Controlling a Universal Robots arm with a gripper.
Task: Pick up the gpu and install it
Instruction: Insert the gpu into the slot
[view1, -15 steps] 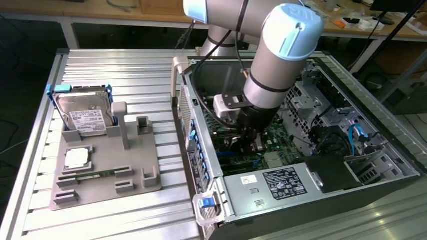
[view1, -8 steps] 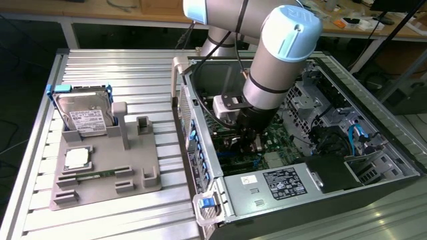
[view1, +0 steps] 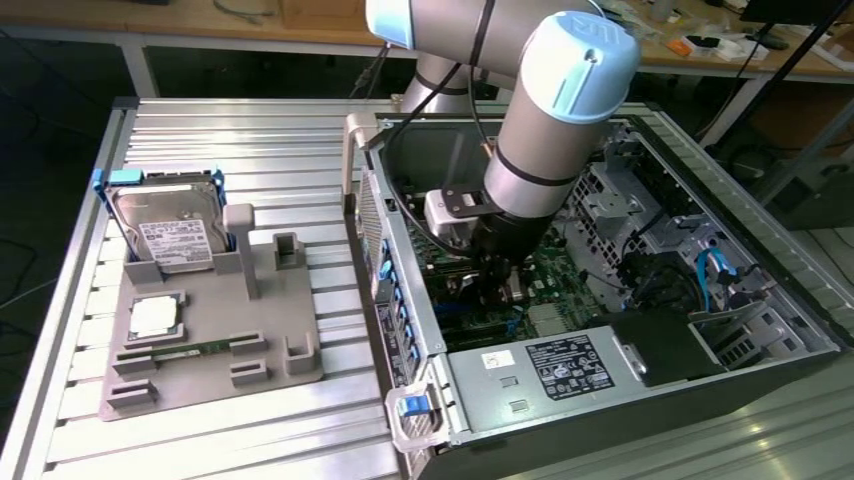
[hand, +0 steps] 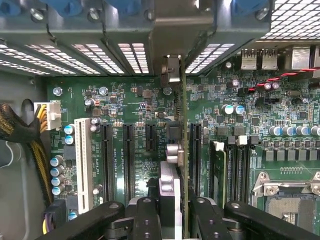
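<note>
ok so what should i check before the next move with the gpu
1. gpu gripped by gripper: ok.
2. Card upright, edge-on to motherboard: ok.
3. Card edge lined up with black slot: cannot tell.
4. Black slots free of cables: ok.
5. Yellow-black cable bundle apart from card: ok.
6. Card seated: cannot tell.

Inside a robotics lab, an industrial arm is reaching into an open computer tower lying on a slotted aluminium table, while cluttered wooden workbenches are standing behind.
</note>
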